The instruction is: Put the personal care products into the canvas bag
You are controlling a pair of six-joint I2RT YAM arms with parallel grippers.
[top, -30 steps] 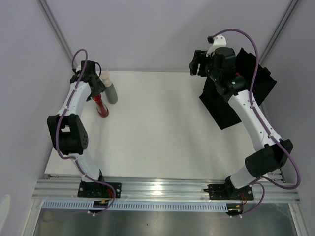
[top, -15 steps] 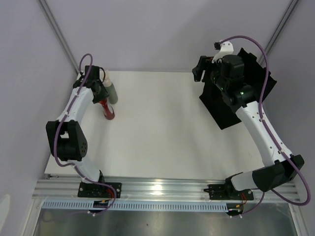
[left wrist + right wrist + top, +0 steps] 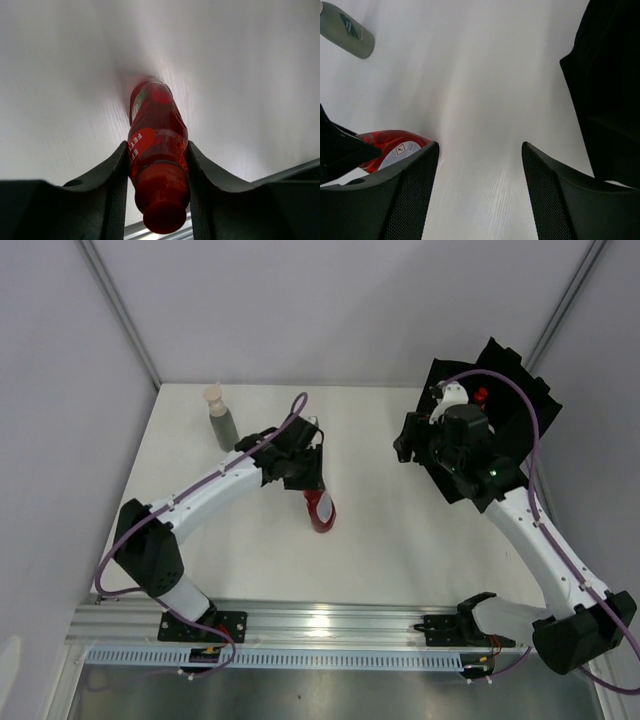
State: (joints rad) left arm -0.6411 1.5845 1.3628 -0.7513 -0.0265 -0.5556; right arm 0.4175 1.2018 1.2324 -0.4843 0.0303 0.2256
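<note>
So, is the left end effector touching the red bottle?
Touching: the left wrist view shows the left end effector clamped against both sides of the red bottle.

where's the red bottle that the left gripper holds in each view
Top external: red bottle over mid-table, just below the left gripper.
Left wrist: bottle in the centre, cap nearest, between the fingers.
Right wrist: bottle lower left, partly hidden.
Shared landmark: the white table.

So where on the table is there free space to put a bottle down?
The table is bare along the far edge between the grey-green bottle and the black bag, and at the near side between the red bottle and the right arm. Crowded: the far right corner, where the right gripper hangs beside the bag.
</note>
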